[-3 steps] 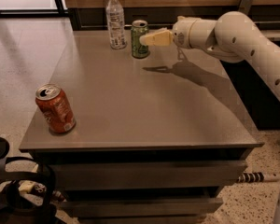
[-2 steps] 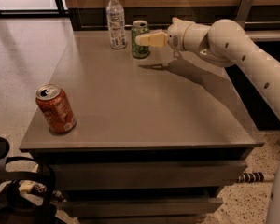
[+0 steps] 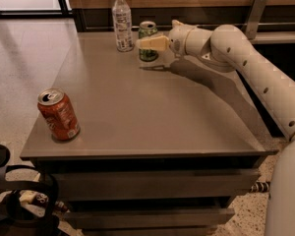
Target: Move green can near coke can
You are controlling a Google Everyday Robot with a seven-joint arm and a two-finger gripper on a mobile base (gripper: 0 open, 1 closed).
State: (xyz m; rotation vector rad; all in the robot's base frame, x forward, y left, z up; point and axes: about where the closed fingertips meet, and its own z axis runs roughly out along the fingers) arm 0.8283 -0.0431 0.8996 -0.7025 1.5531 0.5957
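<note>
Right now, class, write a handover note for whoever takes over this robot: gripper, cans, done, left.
Gripper at the green can, far side of the table; not gripped yet.
Green can upright beside the water bottle.
Coke can upright at the near left corner.
Done: reach to the green can.
Left: secure it, carry it over, set it near the coke can.

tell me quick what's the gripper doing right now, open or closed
gripper: up against the green can at the back of the table, beside the water bottle; open.
</note>
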